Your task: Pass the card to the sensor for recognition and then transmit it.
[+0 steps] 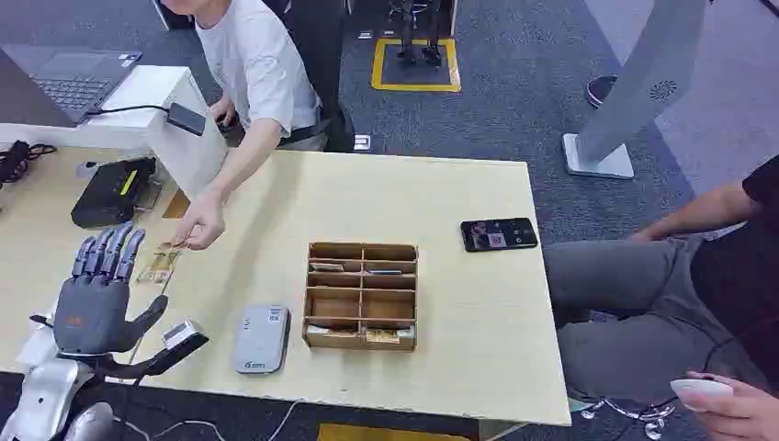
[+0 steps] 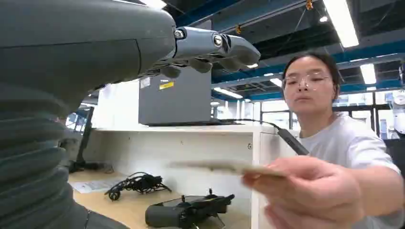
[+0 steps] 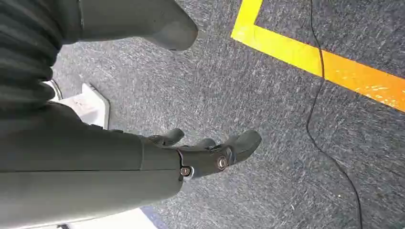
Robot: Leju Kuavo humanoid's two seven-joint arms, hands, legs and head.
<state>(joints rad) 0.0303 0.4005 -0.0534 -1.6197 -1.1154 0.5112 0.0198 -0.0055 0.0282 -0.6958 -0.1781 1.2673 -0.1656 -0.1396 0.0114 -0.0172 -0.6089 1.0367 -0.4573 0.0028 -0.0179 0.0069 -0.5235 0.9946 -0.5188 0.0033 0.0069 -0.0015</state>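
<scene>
Pale card point(image 1: 166, 260) — held flat in a person's hand point(image 1: 200, 223).

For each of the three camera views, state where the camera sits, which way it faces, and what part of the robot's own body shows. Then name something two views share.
Head view: high on the body, looking down at the table; the left robot hand is open.
Left wrist view: behind the left robot hand, facing a person holding a card.
Right wrist view: on the hanging arm, facing carpet; the right robot hand is empty.
Shared: head and left wrist views both show the person's hand with the card.
</scene>
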